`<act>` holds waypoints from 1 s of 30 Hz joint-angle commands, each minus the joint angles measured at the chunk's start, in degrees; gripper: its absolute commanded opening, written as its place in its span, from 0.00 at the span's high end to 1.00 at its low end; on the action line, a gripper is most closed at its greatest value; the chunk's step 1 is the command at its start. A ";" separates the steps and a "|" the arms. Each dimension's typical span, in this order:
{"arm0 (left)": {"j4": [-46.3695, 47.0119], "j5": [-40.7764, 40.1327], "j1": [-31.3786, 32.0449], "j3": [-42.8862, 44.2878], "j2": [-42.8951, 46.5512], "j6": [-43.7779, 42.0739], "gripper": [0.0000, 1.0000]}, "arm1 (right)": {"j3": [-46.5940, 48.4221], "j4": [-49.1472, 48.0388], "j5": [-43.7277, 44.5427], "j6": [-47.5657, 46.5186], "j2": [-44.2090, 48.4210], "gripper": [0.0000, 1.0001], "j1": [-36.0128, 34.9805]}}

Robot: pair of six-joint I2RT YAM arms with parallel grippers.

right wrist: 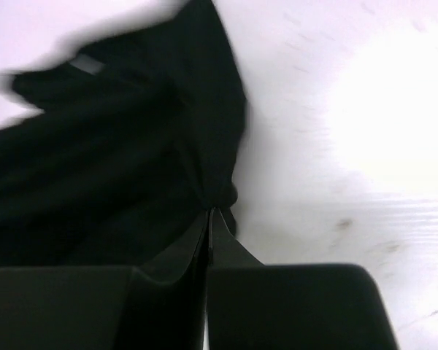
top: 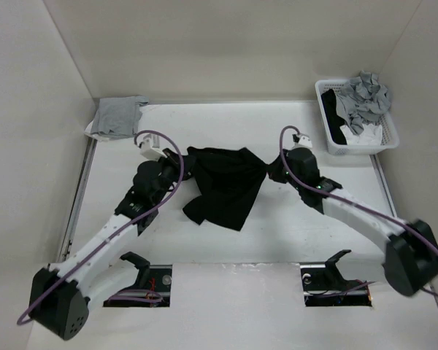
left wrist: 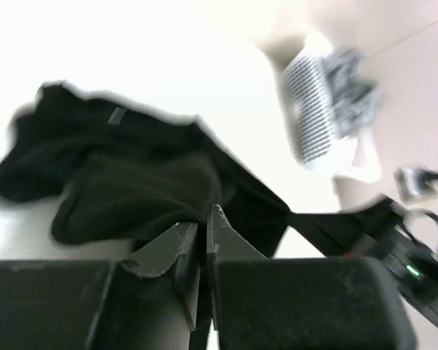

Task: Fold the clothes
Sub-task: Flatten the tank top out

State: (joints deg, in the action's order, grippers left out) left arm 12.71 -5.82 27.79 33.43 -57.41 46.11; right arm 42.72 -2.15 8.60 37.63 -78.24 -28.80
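Observation:
The clothes are one black T-shirt [top: 226,186], bunched and stretched between my two grippers over the middle of the table. My left gripper [top: 184,162] is shut on its left edge; in the left wrist view the cloth [left wrist: 131,175] runs into the closed gripper [left wrist: 206,213]. My right gripper [top: 276,166] is shut on the shirt's right edge, pulled to a narrow point. The right wrist view shows the black fabric [right wrist: 117,160] pinched at the tips of that gripper [right wrist: 209,211]. The shirt's lower part hangs down in loose folds towards the near side.
A white basket [top: 386,138] at the back right holds mottled grey-and-white cloth [top: 365,102] and a dark piece. A folded grey garment [top: 119,117] lies at the back left corner. White walls close in the table on three sides. Two cut-outs [top: 139,284] sit by the arm bases.

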 commanded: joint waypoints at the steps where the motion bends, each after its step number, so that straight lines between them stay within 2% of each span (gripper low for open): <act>1: -3.55 -2.60 -1.03 2.95 10.18 -2.24 0.98 | 0.26 -1.29 0.01 -1.76 16.05 1.00 -3.58; 4: -8.56 -5.15 -1.47 6.81 17.83 -4.53 0.98 | 2.89 5.82 0.19 -2.64 28.36 1.00 -7.01; 8: -13.31 -7.44 -1.38 12.78 24.78 -7.60 0.98 | 7.98 13.92 0.98 -3.52 38.23 0.99 -11.75; 13: -16.40 -8.94 -1.03 18.33 28.92 -9.98 0.98 | 12.29 17.62 2.03 -2.39 42.55 0.99 -16.06; 17: -15.88 -9.47 -1.03 19.13 29.37 -11.74 0.97 | 12.48 16.83 2.21 -2.20 42.56 0.98 -19.76; 19: -14.82 -9.73 -1.12 17.82 27.36 -12.53 0.97 | 11.25 15.87 1.95 -2.47 40.89 0.98 -19.07; 24: -6.40 -8.59 -3.22 11.49 14.72 -10.52 0.96 | 5.72 8.76 -5.95 -1.59 29.39 0.98 -5.37; 26: -1.74 -6.06 -5.85 11.04 4.02 -8.50 0.95 | 4.30 3.32 -10.34 -0.80 20.54 0.98 0.95; 30: 5.29 -2.88 -11.04 17.52 -16.36 -5.59 0.93 | 8.50 -2.58 -13.70 -0.10 2.17 0.99 8.17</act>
State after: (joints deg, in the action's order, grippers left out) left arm 10.57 -11.38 19.49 47.37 -64.62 37.95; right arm 48.86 2.44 -0.62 36.38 -68.47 -23.92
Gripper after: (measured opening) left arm 0.068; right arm 0.020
